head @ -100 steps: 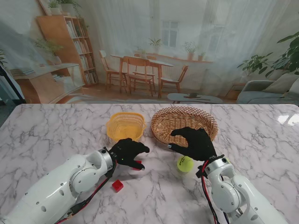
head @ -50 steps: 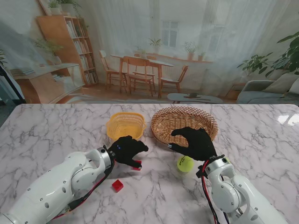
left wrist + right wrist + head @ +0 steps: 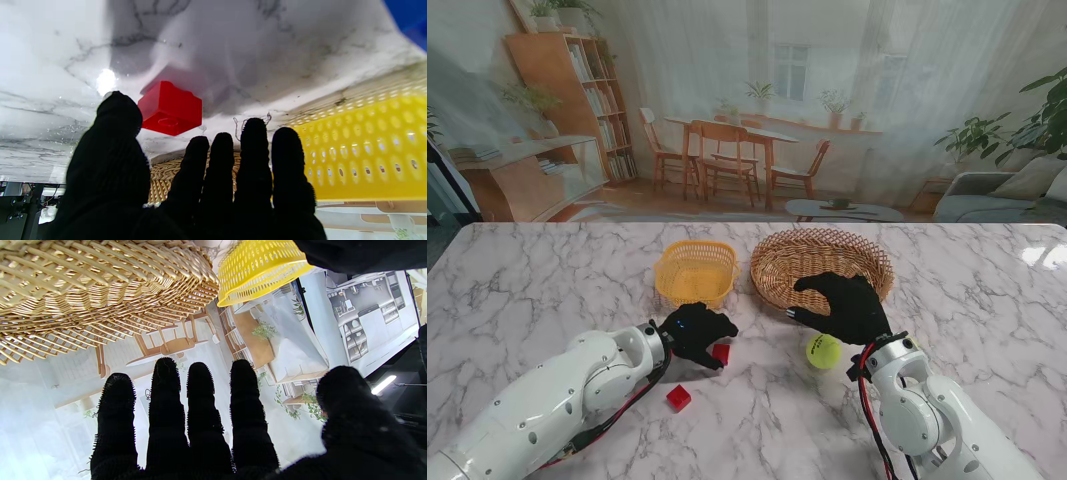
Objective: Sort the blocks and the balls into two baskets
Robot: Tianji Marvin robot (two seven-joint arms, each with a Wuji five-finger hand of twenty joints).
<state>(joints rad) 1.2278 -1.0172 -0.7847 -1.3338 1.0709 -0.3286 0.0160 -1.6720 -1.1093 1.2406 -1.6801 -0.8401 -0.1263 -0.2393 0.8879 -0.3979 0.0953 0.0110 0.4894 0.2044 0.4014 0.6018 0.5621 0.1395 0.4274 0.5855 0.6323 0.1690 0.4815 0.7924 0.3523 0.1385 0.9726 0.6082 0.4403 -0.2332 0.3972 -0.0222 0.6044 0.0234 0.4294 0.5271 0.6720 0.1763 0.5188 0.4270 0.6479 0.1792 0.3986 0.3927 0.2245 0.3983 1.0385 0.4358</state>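
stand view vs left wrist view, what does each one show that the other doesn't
Only the stand view shows the yellow-green tennis ball, the second small red block nearer to me, the right hand near the woven wicker basket, and both arms.

Only the left wrist view shows the gap between the left hand's black-gloved fingers and the red plastic block, which lies unheld on the marble.

Both show that block, the left hand, the yellow perforated plastic basket and the wicker basket.

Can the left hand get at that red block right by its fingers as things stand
Probably yes. The left hand hovers right at the red block, fingers apart and holding nothing, thumb beside it. Nothing lies between them; the yellow basket stands farther off.
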